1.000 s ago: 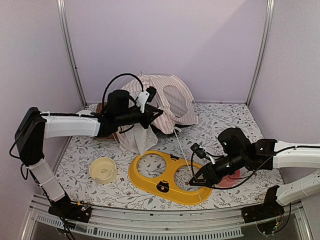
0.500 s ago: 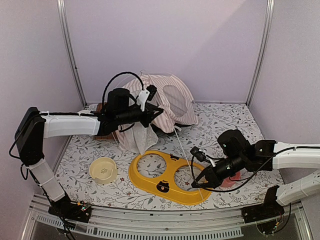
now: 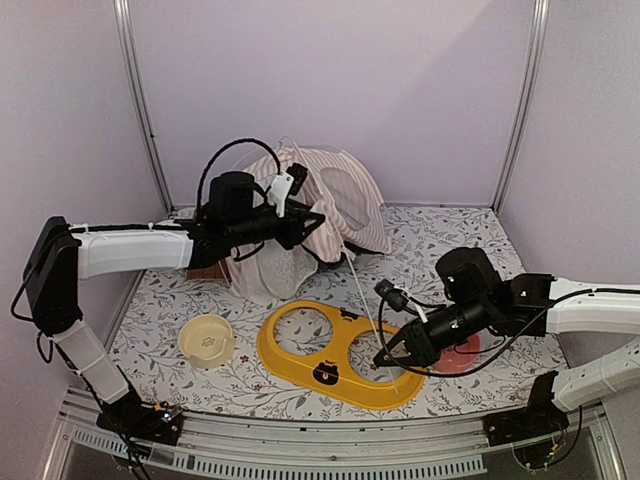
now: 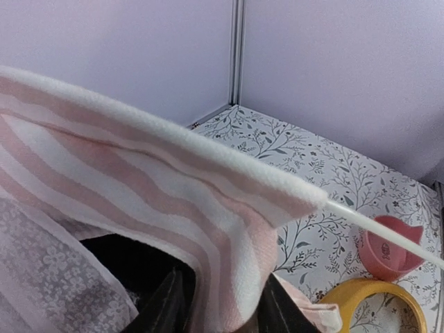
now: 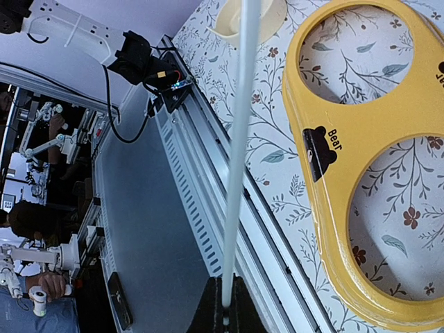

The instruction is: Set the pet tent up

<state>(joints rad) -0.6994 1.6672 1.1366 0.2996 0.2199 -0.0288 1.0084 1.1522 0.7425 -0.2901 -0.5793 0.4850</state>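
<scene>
Right wrist, fingers (image 5: pixel 209 309) pinching tent pole (image 5: pixel 240 139), beside yellow tray (image 5: pixel 298 125) edge

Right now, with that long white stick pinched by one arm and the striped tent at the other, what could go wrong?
The right pincer is closed on the thin pole a little short of its tip, so it might slip out or bend. The pole passes close by the yellow bowl stand; a swing could knock it. The tent fabric lies between the left pincer's fingers, grip unclear; it may sag if it drops.
</scene>
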